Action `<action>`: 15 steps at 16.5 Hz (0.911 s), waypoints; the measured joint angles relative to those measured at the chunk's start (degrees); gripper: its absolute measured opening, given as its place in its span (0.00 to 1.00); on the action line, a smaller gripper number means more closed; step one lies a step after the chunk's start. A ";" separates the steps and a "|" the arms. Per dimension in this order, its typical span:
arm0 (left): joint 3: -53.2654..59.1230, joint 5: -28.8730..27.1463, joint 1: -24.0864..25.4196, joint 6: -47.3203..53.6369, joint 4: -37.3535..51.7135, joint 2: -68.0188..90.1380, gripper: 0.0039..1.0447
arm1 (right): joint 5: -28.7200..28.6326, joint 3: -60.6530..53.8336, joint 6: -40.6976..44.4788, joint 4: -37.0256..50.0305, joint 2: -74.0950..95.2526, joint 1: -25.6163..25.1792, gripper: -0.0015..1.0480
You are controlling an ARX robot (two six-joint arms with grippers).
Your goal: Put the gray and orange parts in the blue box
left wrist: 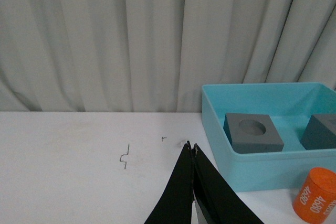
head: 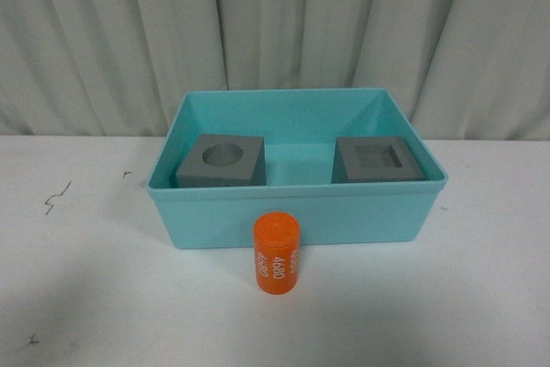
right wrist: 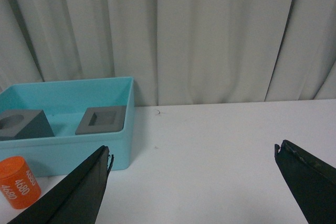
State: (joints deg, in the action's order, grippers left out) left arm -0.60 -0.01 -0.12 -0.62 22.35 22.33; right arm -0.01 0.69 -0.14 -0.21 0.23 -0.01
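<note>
So the blue box (head: 296,212) sits on the white worktop (head: 86,290), right in front of a pale pleated curtain (head: 112,40). Both gray parts are inside it. The gray cube with the round hole (head: 222,161) is in the left part of the box, up close to the near wall. The gray cube with the square recess (head: 378,161) is in the right part. There's a strip of bare box floor between them, so they're well apart, and both have their openings facing up.

The orange cylinder (head: 276,255) is the one that's not in. It stands upright on the worktop, outside the box, just beside the middle of the near wall. Whether it actually touches the wall is hard to tell. The "4680" print runs down its side.

The left claw (left wrist: 190,147) has its two black fingers pressed tip to tip, with nothing between them. It's over bare worktop off the box's left side, near a small dark scuff mark (left wrist: 124,157).

The right claw (right wrist: 192,151) is spread wide, fingers far apart and gripping nothing. The gap frames plain worktop on the right of the box. The box and cylinder are off to one side of it.
</note>
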 joint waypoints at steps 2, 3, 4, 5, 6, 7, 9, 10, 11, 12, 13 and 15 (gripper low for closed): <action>0.02 0.00 0.00 -0.02 -3.30 -3.15 0.01 | 0.02 0.00 0.00 0.00 0.00 0.00 0.94; 0.02 0.00 0.00 -0.02 -4.90 -4.72 0.01 | 0.02 0.00 0.00 0.00 0.00 0.00 0.94; 0.02 0.00 0.00 -0.02 -6.14 -6.36 0.01 | 0.02 0.00 0.00 0.00 0.00 0.00 0.94; 0.02 0.00 0.00 -0.02 -7.39 -7.45 0.01 | 0.02 0.00 0.00 0.00 0.00 0.00 0.94; 0.02 0.00 0.00 -0.02 -8.70 -8.57 0.01 | 0.02 0.00 0.00 0.00 0.00 0.00 0.94; 0.02 0.00 0.00 -0.02 -9.51 -9.57 0.01 | 0.02 0.00 -0.02 0.00 0.00 0.00 0.94; 0.02 0.00 0.00 -0.02 -11.47 -11.47 0.01 | 0.02 0.00 0.00 0.00 0.00 0.00 0.94; 0.02 0.00 0.00 -0.02 -11.78 -11.74 0.01 | 0.02 0.00 0.00 0.00 0.00 0.00 0.94; 0.02 0.00 0.00 -0.02 -12.13 -12.09 0.01 | 0.02 0.00 0.00 0.00 0.00 0.00 0.94; 0.02 0.00 0.00 -0.02 -12.31 -12.35 0.01 | 0.02 0.00 0.00 0.00 0.00 0.00 0.94; 0.02 0.02 0.00 -0.02 -13.11 -12.83 0.01 | 0.02 0.00 0.00 0.00 0.00 0.00 0.94; -0.02 -0.02 0.00 -0.02 -19.52 -16.94 0.01 | 0.00 0.00 0.00 0.00 0.00 0.00 0.94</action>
State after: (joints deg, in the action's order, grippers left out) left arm -0.62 -0.03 -0.12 -0.64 2.83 5.39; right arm -0.01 0.69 -0.14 -0.21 0.23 -0.01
